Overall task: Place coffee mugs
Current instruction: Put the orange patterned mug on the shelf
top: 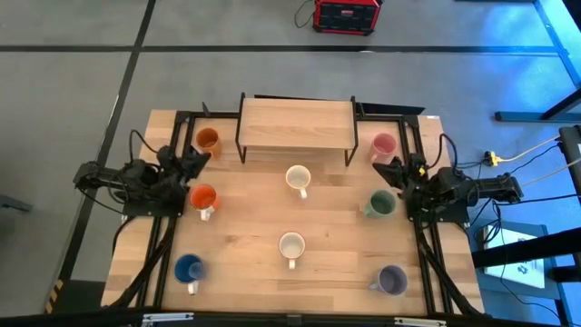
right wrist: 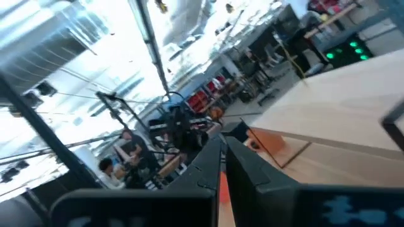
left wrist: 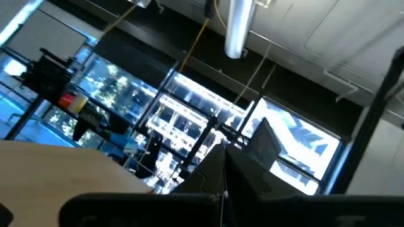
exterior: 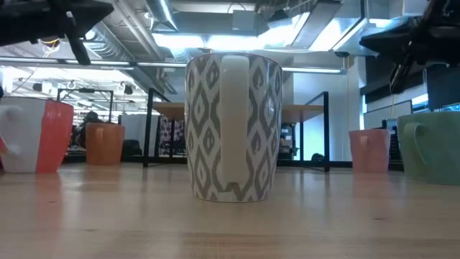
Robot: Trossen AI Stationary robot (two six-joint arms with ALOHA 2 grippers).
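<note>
Eight mugs stand upright on their bases on the wooden table (top: 245, 272): amber orange (top: 208, 139), pink (top: 383, 145), white (top: 298, 179), red-orange (top: 203, 198), green (top: 381, 203), a second white one (top: 291, 246), blue (top: 189, 269) and lavender (top: 391, 280). In the low view the near white mug (exterior: 233, 129) shows a grey pattern. My left gripper (top: 193, 163) hovers at the table's left edge, between the amber and red-orange mugs, shut and empty (left wrist: 224, 189). My right gripper (top: 390, 171) hovers at the right edge, between the pink and green mugs, shut and empty (right wrist: 223, 176).
A wooden shelf riser on a black frame (top: 296, 127) stands at the table's far middle. Black frame rails (top: 163, 263) run along the table's left and right sides. Bare wood lies between the mugs.
</note>
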